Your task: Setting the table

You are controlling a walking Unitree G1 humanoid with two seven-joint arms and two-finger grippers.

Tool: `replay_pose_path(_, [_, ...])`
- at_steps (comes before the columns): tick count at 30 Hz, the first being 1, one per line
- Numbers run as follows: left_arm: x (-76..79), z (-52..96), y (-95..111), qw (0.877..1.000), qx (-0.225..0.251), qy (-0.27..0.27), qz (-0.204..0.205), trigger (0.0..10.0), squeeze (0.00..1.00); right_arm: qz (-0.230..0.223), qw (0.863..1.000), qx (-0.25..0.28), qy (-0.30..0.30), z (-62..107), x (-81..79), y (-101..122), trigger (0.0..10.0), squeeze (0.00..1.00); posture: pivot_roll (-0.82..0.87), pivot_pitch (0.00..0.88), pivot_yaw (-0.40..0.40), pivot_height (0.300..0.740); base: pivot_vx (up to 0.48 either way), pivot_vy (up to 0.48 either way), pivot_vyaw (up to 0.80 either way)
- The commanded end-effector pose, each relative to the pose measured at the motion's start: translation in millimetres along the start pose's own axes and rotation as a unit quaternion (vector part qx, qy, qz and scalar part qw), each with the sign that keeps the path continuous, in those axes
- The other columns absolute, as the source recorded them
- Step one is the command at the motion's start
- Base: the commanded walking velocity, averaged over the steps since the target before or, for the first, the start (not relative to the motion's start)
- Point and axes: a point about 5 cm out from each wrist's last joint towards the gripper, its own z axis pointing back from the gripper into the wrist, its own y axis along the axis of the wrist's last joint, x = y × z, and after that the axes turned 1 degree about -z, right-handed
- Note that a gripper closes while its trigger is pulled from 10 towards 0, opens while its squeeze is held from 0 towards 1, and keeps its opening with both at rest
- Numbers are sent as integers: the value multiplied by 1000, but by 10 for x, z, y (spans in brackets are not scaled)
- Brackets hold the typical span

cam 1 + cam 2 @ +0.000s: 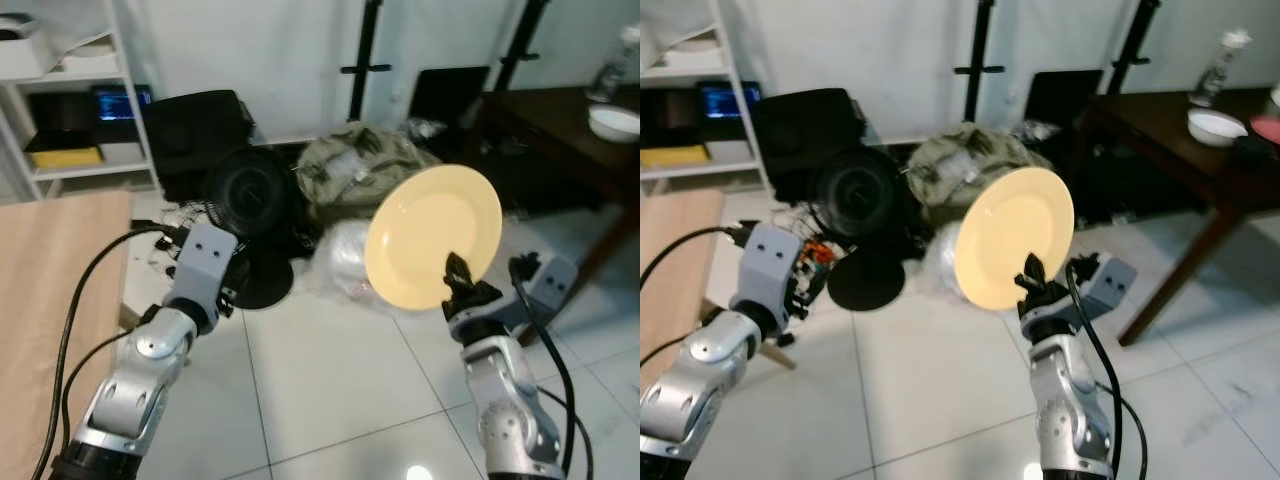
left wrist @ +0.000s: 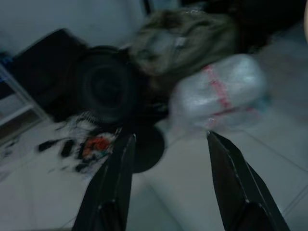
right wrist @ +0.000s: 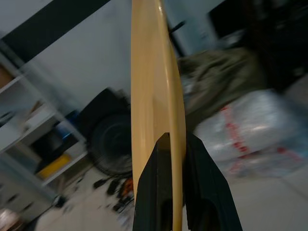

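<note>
My right gripper (image 1: 458,272) is shut on the lower rim of a pale yellow plate (image 1: 434,236), which it holds upright above the tiled floor; the right wrist view shows the plate (image 3: 155,96) edge-on between the fingers (image 3: 159,192). A dark wooden table (image 1: 1200,135) stands at the far right, with a white bowl (image 1: 1216,126) and a clear bottle (image 1: 1220,62) on it. My left gripper (image 2: 168,139) is raised on the left, open and with nothing in it, pointing toward the clutter on the floor.
A light wooden tabletop (image 1: 50,290) lies at my left. Ahead on the floor sit a black fan (image 1: 248,190), an olive bag (image 1: 355,160), a plastic-wrapped bundle (image 2: 219,91) and a black case (image 1: 195,125). A white shelf unit (image 1: 70,100) stands far left.
</note>
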Motion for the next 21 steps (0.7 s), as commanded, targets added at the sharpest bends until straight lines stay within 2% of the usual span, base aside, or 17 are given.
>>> replay_pose_path(1, [-3, 9, -36, 1000, -7, 0, -7, 10000, 0, 4, 1000, 5, -5, 7, 21, 23, 10000, 0, 102, 108, 49, 740, 0, 0, -763])
replay_pose_path(14, [-8, -19, -29, 1000, -7, 0, 0, 10000, 0, 7, 1000, 6, -6, 0, 16, 15, 10000, 0, 102, 107, 54, 740, 0, 0, -764])
replay_pose_path(17, [3, -41, -23, 999, -11, -6, 48, 10000, 0, 3, 1000, 9, -3, 8, 4, 23, 10000, 0, 90, 105, 64, 740, 0, 0, -765])
replay_pose_path(18, [3, -41, -23, 999, -11, -6, 48, 10000, 0, 3, 1000, 9, -3, 8, 4, 23, 10000, 0, 90, 105, 64, 740, 0, 0, -769])
replay_pose_path(20, [21, -47, -20, 996, -13, -15, 90, 10000, 0, -12, 1000, 12, -1, 26, 3, 34, 10000, 0, 87, 105, 66, 740, 0, 0, -769])
replay_pose_path(21, [21, -47, -20, 996, -13, -15, 90, 10000, 0, -12, 1000, 12, -1, 26, 3, 34, 10000, 0, 87, 105, 66, 740, 0, 0, -769])
